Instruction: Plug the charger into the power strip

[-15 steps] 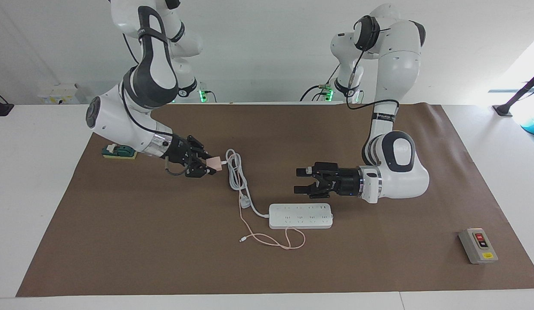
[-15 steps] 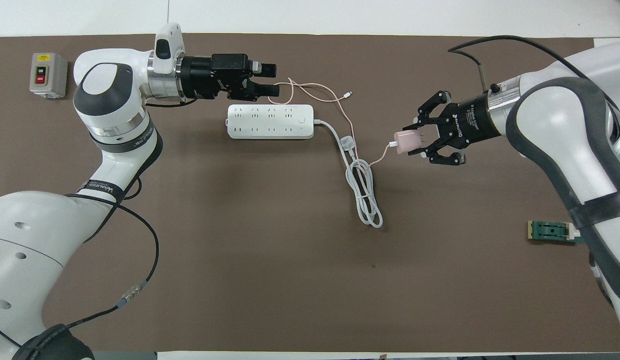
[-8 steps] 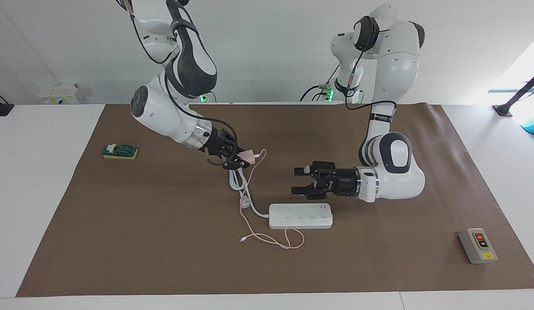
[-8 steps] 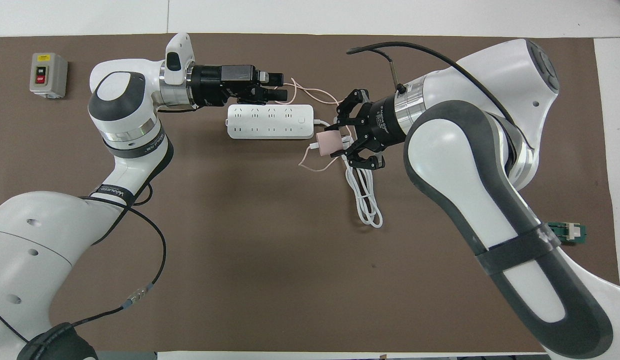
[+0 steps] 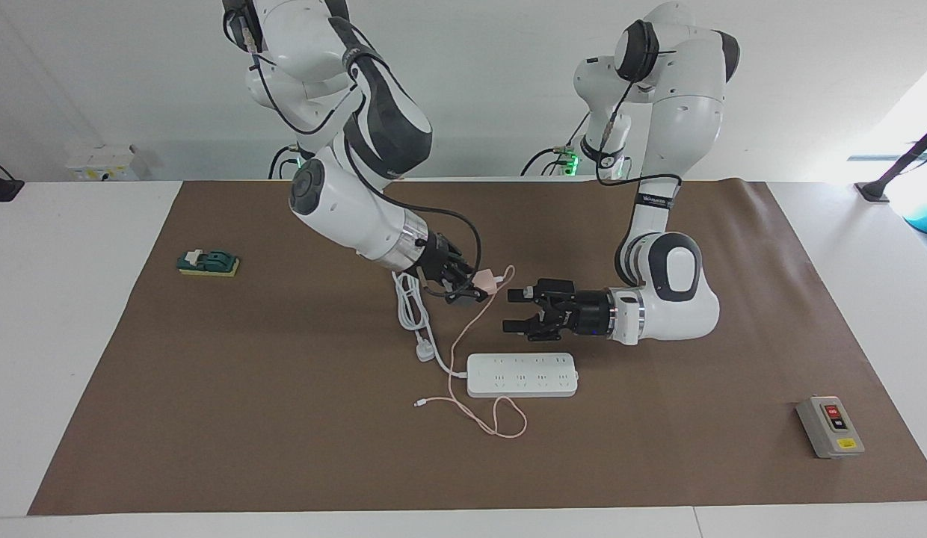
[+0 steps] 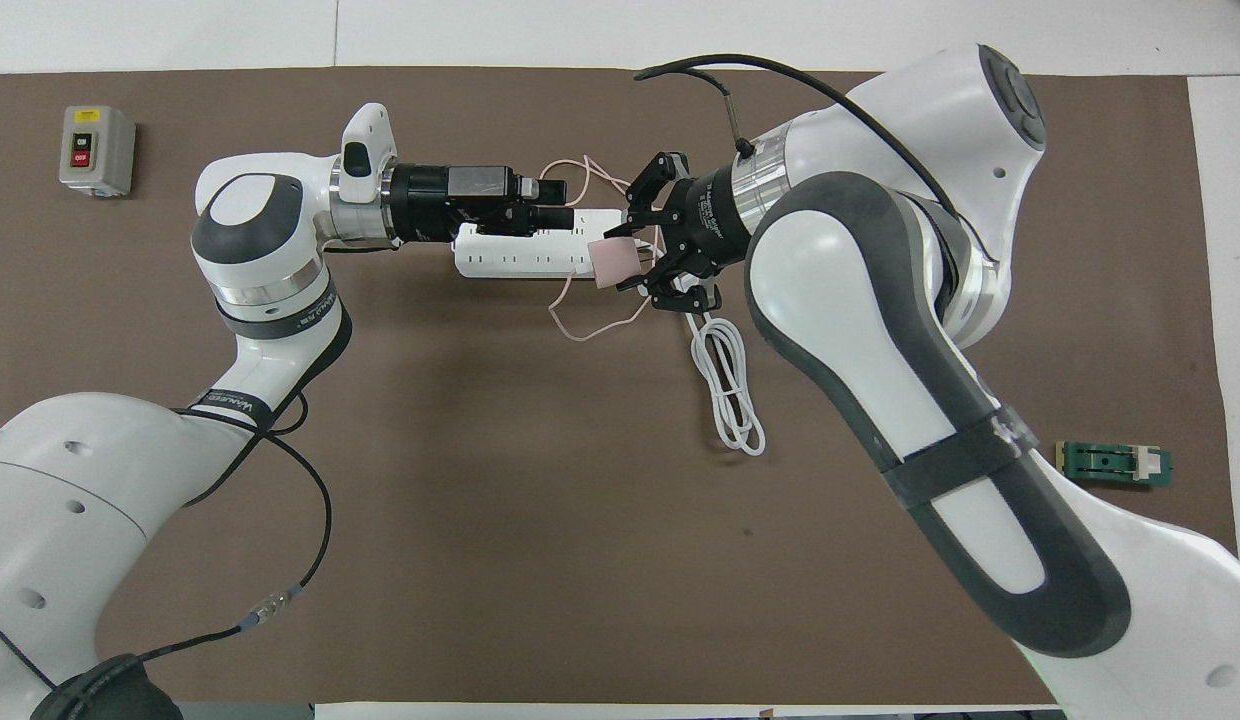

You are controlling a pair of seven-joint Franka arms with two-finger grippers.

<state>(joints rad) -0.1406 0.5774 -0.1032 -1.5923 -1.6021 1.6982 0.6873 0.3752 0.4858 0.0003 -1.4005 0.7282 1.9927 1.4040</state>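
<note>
My right gripper [image 5: 475,288] is shut on the pale pink charger [image 5: 490,282] and holds it in the air, close to the tips of my left gripper [image 5: 513,311]. In the overhead view the charger [image 6: 617,263] and right gripper [image 6: 635,265] cover the cord end of the white power strip [image 6: 510,262]. The strip [image 5: 522,374] lies flat on the brown mat. The thin pink cable [image 5: 463,344] hangs from the charger and loops on the mat beside the strip. My left gripper [image 6: 560,203] is open and empty, level, over the strip's edge.
The strip's thick white cord [image 5: 411,306] lies coiled toward the right arm's end, with its white plug [image 5: 426,350]. A grey button box [image 5: 830,426] sits at the left arm's end. A small green part [image 5: 207,263] sits at the right arm's end.
My right arm has swung the charger from the right arm's end across to the power strip, dragging the pink cable. My left gripper has edged toward it and stays open.
</note>
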